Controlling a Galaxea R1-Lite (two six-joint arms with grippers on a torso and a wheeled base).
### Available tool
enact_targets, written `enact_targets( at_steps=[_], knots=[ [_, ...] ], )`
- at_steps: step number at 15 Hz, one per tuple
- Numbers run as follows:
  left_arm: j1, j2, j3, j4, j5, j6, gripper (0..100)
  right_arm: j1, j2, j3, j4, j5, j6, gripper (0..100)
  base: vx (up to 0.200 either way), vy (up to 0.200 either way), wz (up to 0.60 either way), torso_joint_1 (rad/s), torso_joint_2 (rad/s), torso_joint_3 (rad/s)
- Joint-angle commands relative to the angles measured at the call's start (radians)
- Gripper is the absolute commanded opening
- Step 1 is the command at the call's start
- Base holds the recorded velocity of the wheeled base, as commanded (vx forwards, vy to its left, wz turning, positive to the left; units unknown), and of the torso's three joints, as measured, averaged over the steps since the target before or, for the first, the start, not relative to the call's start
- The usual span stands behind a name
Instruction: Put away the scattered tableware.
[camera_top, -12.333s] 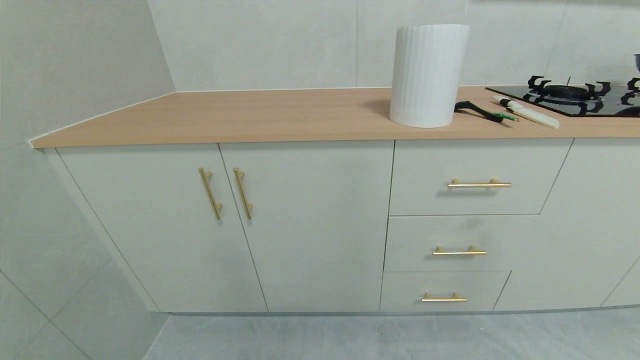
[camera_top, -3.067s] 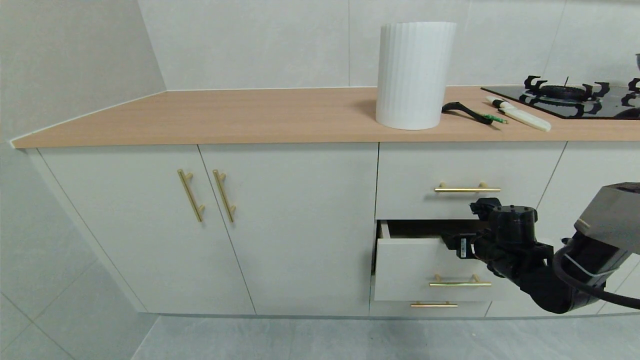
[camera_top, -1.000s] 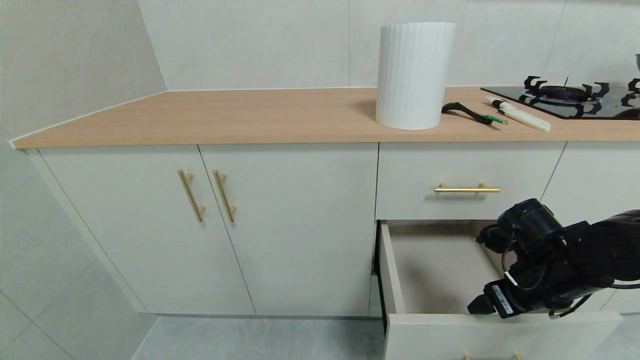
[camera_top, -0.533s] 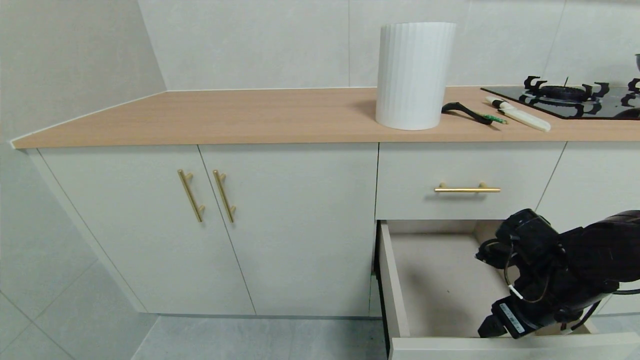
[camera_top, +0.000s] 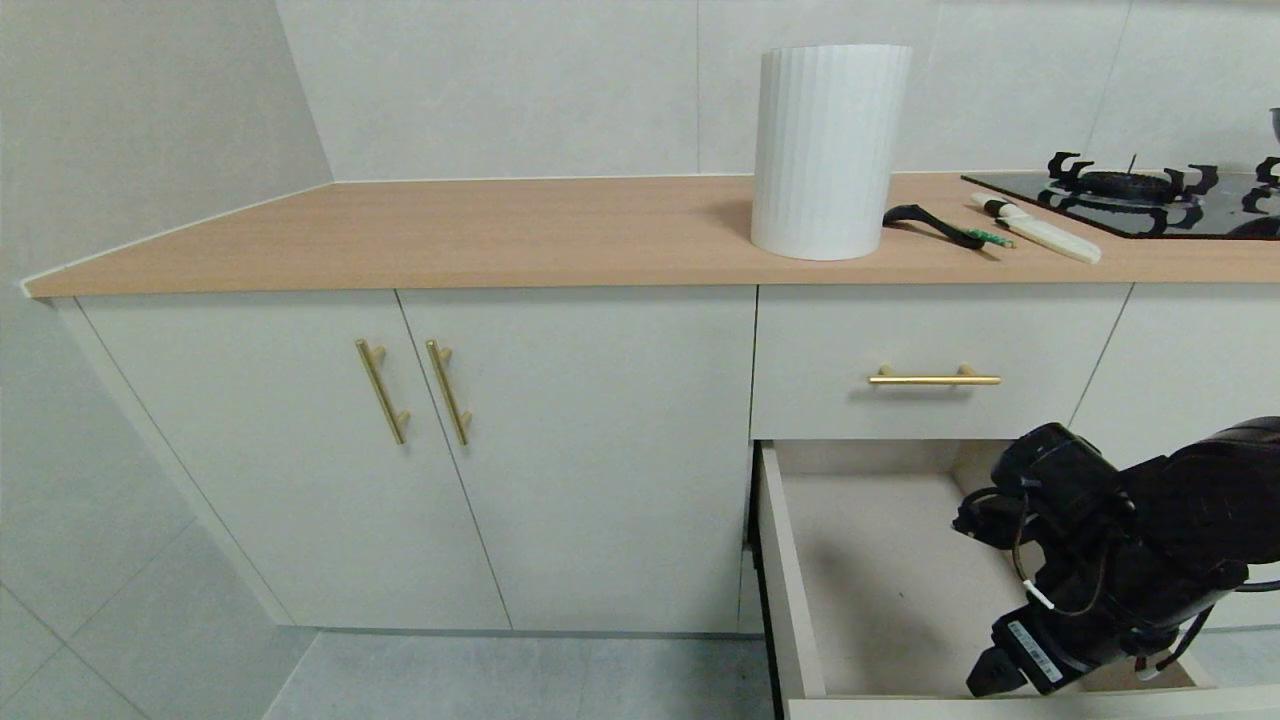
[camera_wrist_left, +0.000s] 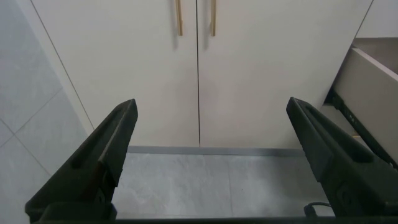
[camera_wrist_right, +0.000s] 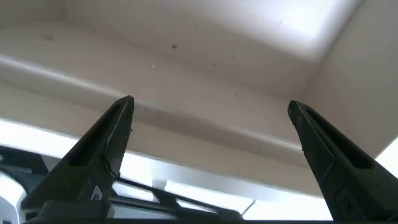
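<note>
At the upper right, the black tool (camera_top: 940, 227), maybe a spoon, looks light and stiff; grab its handle. The right gripper (camera_wrist_right: 210, 104) hangs open, empty.

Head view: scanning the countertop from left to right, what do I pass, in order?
Canister → black utensil → white utensil → hob.
</note>
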Motion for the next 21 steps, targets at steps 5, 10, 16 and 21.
enact_targets(
  at_steps=[5,10,16,21],
  knots=[
    [0.0,0.001,0.0,0.0,0.001,0.0,100,0.021,-0.006,-0.006,0.091,-0.004,-0.035,100,0.0,0.0,0.0,0.0,0.0,0.0],
    [0.0,0.001,0.0,0.0,0.0,0.0,100,0.011,-0.049,-0.084,0.028,-0.001,0.071,100,0.0,0.0,0.0,0.0,0.0,0.0],
    [0.0,0.001,0.0,0.0,0.001,0.0,100,0.011,-0.205,-0.009,-0.256,-0.006,0.12,100,0.0,0.0,0.0,0.0,0.0,0.0],
    [0.0,0.001,0.0,0.0,0.0,0.0,100,0.009,-0.257,0.043,-0.415,-0.098,0.114,100,0.0,0.0,0.0,0.0,0.0,0.0]
  ],
)
